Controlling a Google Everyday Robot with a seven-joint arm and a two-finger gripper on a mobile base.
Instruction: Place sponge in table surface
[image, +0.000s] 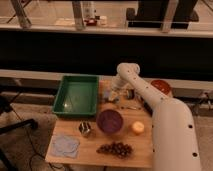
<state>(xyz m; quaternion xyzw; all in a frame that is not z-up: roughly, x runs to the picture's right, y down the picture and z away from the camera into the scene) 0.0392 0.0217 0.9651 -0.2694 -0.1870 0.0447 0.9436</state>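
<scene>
1. Camera view: the gripper (116, 93) hangs low over the desk (92, 144), at 12 o'clock from the purple bowl (109, 121) and just beside the green tray (76, 96). It is probably there because bare wood lies beneath it.
2. The sponge (110, 95) shows as a pale block right at the gripper. I cannot tell whether it is clamped or already released.
3. From the bowl, the yellow puck (137, 128) sits at 3 o'clock, the grapes (115, 148) at 6 and the blue-grey cloth (65, 145) at 8, all well clear of the drop spot.
4. No label or writing is legible.
</scene>
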